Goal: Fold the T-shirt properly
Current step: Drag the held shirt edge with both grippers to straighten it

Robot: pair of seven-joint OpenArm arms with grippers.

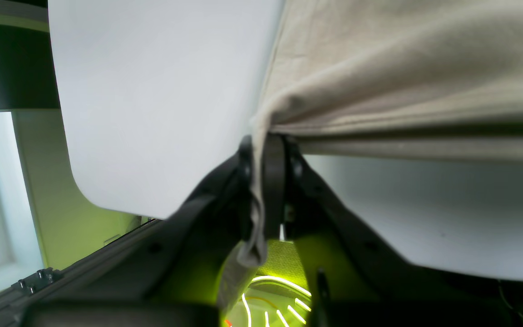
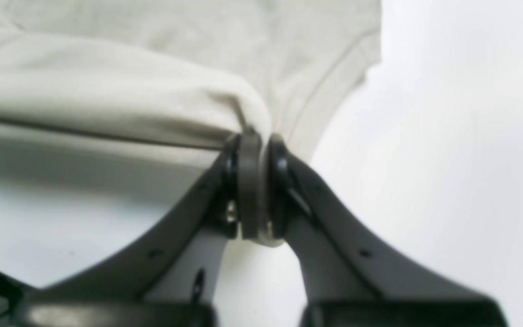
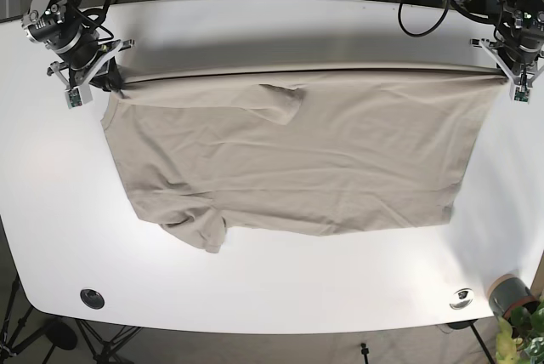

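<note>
**Far edge pinched at both ends, shirt body lying toward the near side**

The beige T-shirt [image 3: 289, 168] lies spread across the white table [image 3: 272, 296], its long axis running left to right. One sleeve pokes out at the near left, and another is folded over onto the cloth close to the far edge. That far edge is drawn into a straight, taut line, raised a little off the table and casting a shadow behind it.

At the left end of that line, the right gripper [image 2: 258, 136] is closed on a bunch of fabric, its jaws pressed together with cloth squeezed between. At the right end, the left gripper [image 1: 263, 141] is likewise clamped, a tail of cloth hanging down through its jaws.

From both grippers the rest of the shirt lies toward the near side. So I judge the coming move to be letting go of the held edge, both grippers opening to release the cloth.
</note>
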